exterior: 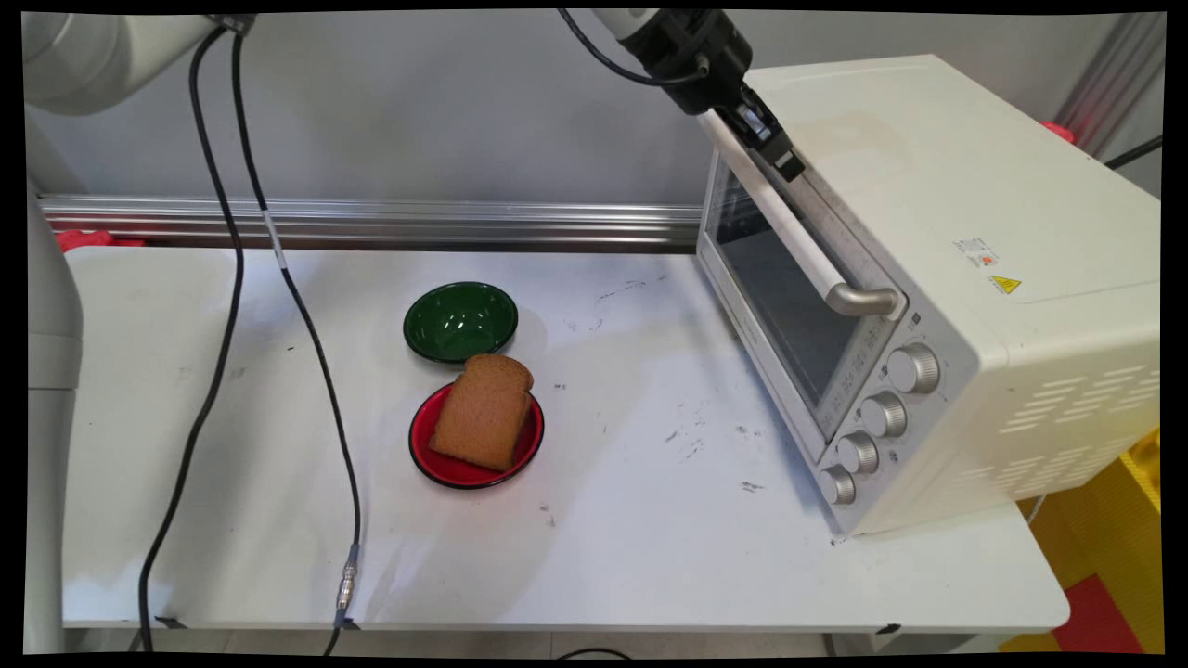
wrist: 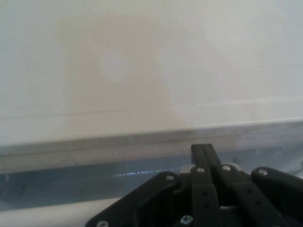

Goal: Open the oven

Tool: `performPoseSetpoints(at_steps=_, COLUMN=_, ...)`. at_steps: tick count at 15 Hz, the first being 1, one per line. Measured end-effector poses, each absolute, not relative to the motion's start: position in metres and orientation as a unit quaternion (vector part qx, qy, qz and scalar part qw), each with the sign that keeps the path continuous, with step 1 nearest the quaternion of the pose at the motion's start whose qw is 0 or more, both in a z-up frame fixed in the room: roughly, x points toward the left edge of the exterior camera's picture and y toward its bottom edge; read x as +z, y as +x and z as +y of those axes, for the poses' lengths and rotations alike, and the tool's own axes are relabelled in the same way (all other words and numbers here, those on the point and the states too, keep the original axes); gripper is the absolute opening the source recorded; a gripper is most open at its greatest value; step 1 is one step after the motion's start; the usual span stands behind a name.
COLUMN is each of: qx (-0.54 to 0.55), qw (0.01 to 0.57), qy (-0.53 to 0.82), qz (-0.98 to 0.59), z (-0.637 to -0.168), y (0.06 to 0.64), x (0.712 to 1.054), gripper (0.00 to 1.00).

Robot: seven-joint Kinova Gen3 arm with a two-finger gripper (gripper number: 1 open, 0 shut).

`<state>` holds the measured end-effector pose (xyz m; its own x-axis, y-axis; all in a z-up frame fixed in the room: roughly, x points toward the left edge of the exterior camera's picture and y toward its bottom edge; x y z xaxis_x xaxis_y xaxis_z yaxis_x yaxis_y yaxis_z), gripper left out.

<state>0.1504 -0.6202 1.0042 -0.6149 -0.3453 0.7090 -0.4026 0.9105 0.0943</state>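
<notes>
Leftmost, black cables (exterior: 223, 278) hang from the arm down past the counter's (exterior: 603, 557) near edge. Right of them, about mid-counter, a green bowl (exterior: 460, 321) sits just behind a red plate (exterior: 436, 464), the two rims touching or nearly so. A slice of brown bread (exterior: 483, 411) lies on the plate, its rounded top leaning over the plate's far rim toward the bowl. All three are well apart from the pincer, lower and to its left in the main view.

Further right, a white toaster oven (exterior: 974, 278) stands on the counter's right end, angled so its glass door (exterior: 775, 288) faces left and toward the near side. A long white handle (exterior: 789, 227) with metal ends runs along the door's top, and four silver knobs (exterior: 882, 413) line the front's near side.

At the oven's upper far corner, the pincer (exterior: 766, 130) comes in from the top edge and sits right at the handle's far end, at the seam between the door's top and the oven's roof. In the hand view the pincer (wrist: 208, 156) points at the oven's pale roof, with both fingers, shut together, standing up in front of the door's top edge. It is closed, and not gripping the handle.
</notes>
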Motion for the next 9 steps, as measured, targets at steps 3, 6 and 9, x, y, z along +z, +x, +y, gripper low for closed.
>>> performPoseSetpoints(at_steps=3, qx=0.036, qw=0.385, qy=0.207, qz=-0.899, z=-0.623, y=0.149, x=0.996, gripper=0.00)
performPoseSetpoints(at_steps=6, qx=0.034, qw=0.381, qy=0.206, qz=-0.901, z=-0.625, y=0.151, x=0.989, gripper=0.00)
performPoseSetpoints(at_steps=9, qx=0.031, qw=0.374, qy=0.206, qz=-0.904, z=-0.625, y=0.155, x=0.982, gripper=0.00)
